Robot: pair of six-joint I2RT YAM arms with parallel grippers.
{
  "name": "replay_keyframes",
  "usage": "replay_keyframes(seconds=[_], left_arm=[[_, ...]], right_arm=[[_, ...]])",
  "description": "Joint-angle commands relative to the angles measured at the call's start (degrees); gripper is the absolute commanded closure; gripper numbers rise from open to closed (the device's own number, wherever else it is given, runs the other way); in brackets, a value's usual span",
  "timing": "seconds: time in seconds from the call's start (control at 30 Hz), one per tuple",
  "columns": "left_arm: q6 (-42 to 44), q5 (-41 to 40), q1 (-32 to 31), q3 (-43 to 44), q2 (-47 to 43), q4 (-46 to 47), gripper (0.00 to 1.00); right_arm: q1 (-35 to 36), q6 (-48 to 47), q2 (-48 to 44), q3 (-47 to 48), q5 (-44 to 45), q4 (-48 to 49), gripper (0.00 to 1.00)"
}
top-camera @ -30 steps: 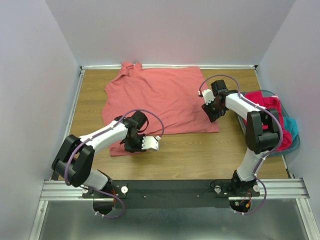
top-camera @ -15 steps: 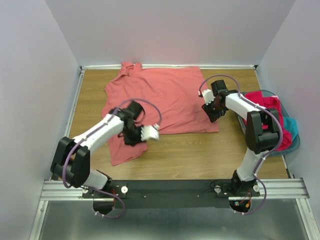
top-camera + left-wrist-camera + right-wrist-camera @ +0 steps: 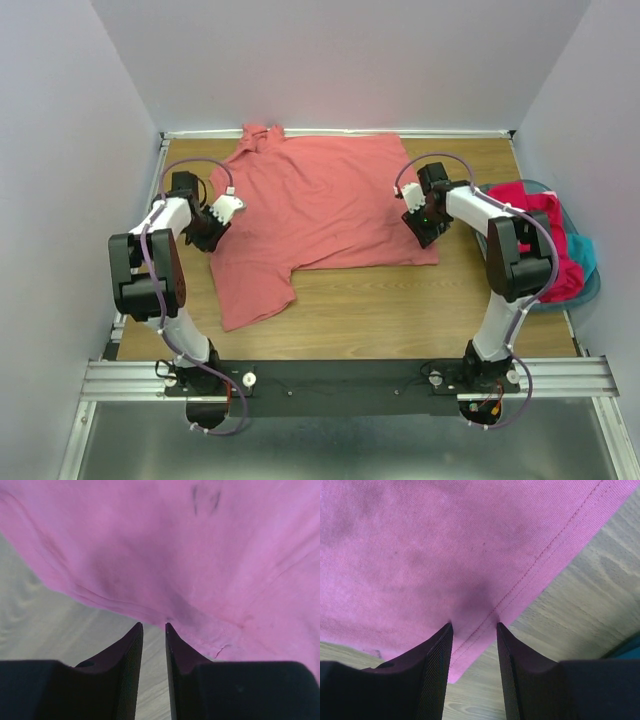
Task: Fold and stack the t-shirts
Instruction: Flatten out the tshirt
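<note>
Shirt point(image 3: 320, 200) is looking limp and light, likely needing edge pinches. Right gripper point(image 3: 474, 625) is straddling the hem point(image 3: 540, 554), jaws apart; left gripper point(image 3: 153, 625) is sitting just behind the edge, grip unclear.

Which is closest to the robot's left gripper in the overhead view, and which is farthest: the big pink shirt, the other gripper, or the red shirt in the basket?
1. Salmon-pink shirt: the left gripper is at its left edge.
2. Right gripper: across the shirt, at its right edge.
3. Magenta-red shirt: far right, in the basket.
</note>
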Motion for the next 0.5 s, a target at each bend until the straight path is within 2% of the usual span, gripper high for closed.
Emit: replay_keyframes(seconds=[0.0, 0.13, 0.3, 0.4, 0.47], left_arm=[[-0.41, -1.57, 0.99, -4.97, 0.78, 2.3, 0.69], [0.65, -2.54, 0.99, -11.2, -1.59, 2.57, 0.73], [3.02, -2.81, 1.08, -19.56, -9.23, -0.85, 0.77], [4.16, -3.33, 0.99, -20.97, -12.75, -3.22, 0.78], [4.51, -3.16, 1.08, -18.62, -14.16, -5.6, 0.78]], right_arm=[[0.1, -0.9, 2.59, -4.67, 4.38, -1.58, 0.52], [0.1, -1.42, 0.13, -8.01, 4.38, -3.24, 0.53], [0.1, -3.53, -6.99, -13.11, 2.72, -7.81, 0.54], [0.1, -4.5, -10.5, -12.51, 0.79, -11.59, 0.54], [-0.08, -3.72, -11.56, -9.71, 0.52, -12.39, 0.53]])
